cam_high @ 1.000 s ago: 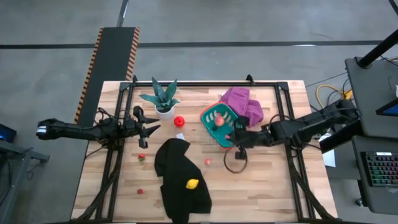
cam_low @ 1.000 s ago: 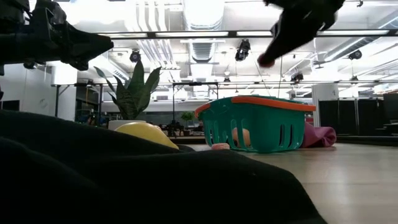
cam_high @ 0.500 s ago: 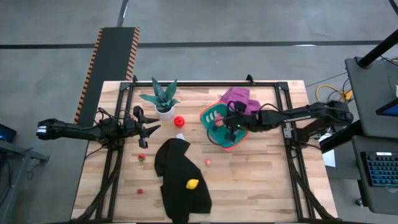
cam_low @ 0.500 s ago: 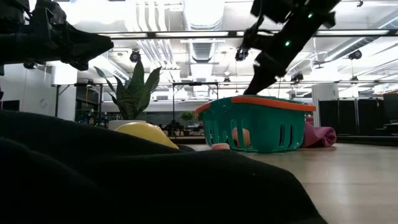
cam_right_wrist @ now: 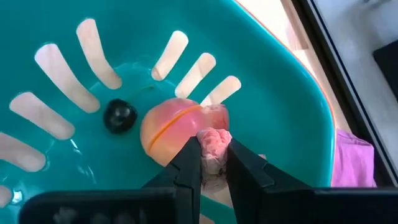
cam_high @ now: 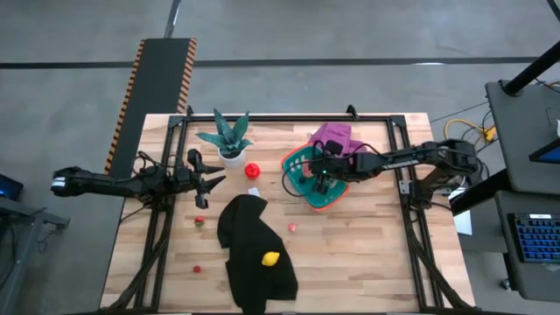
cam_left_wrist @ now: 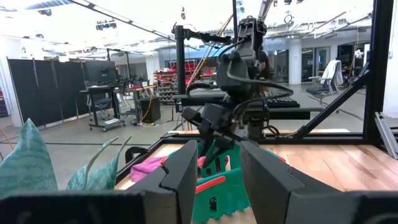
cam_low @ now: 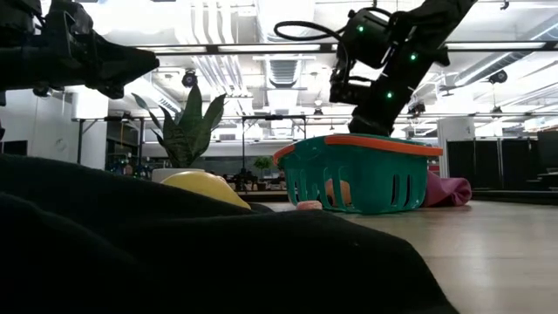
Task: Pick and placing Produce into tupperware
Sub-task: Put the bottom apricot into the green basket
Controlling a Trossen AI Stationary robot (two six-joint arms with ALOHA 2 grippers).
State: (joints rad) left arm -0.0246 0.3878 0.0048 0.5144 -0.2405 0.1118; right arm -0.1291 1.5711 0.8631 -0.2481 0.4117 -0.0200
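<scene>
I have the right hand [cam_right_wrist: 213,163] over the teal tupperware [cam_high: 297,160], which sits toward the far right part of the worktop [cam_high: 367,254], just beside a purple cloth [cam_high: 337,140]. Through the right wrist camera I see its fingers [cam_right_wrist: 189,163] pinched on a small pink piece of produce [cam_right_wrist: 212,144], held just above a peach-coloured fruit [cam_right_wrist: 168,129] that lies on the tupperware's floor among the pale slots, near a small round black fruit [cam_right_wrist: 119,115]. My left hand [cam_high: 210,181] waits over the left side of the worktop, near the potted plant [cam_high: 227,137], its fingers a narrow way apart with nothing between them. Outside the tupperware I count a red fruit [cam_high: 252,170] beside the plant pot, a small pink piece [cam_high: 292,227] near the middle, a yellow one [cam_high: 270,258] lying on the black cloth [cam_high: 249,254], and two small red pieces [cam_high: 199,221] toward the near left corner.
</scene>
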